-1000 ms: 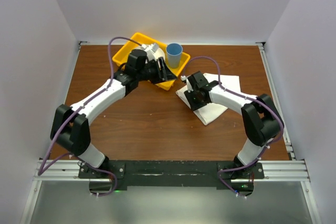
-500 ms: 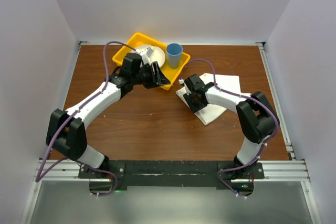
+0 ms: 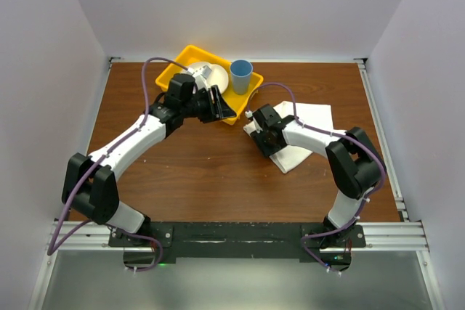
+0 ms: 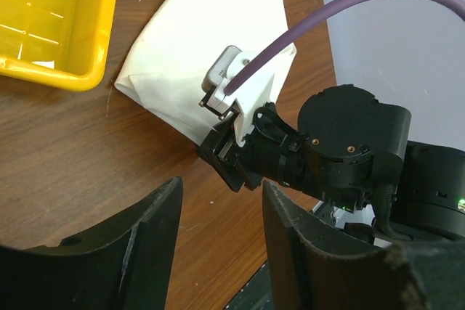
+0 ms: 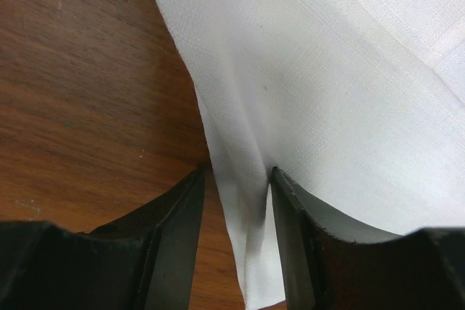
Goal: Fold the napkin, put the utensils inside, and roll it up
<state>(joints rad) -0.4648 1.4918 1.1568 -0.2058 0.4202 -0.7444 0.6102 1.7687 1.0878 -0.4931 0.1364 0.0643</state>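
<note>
The white napkin (image 3: 311, 117) lies folded on the brown table, right of centre, also seen in the left wrist view (image 4: 211, 34). My right gripper (image 3: 262, 141) is down at the napkin's near-left edge. In the right wrist view the napkin (image 5: 327, 70) has a raised ridge standing between the fingers of the right gripper (image 5: 236, 176), which is open, with a gap beside the cloth. My left gripper (image 3: 221, 104) hovers open over the near edge of the yellow tray (image 3: 176, 70), with nothing between the fingers of the left gripper (image 4: 221, 183). The utensils are hidden.
The yellow tray (image 4: 65, 74) holds a white plate (image 3: 211, 75). A blue cup (image 3: 240, 75) stands at the tray's right end. White walls close in the table on three sides. Both arm bases sit at the near edge.
The right gripper's jaws have widened around the napkin ridge. The left arm drew back a little to the left and is still moving slowly.
</note>
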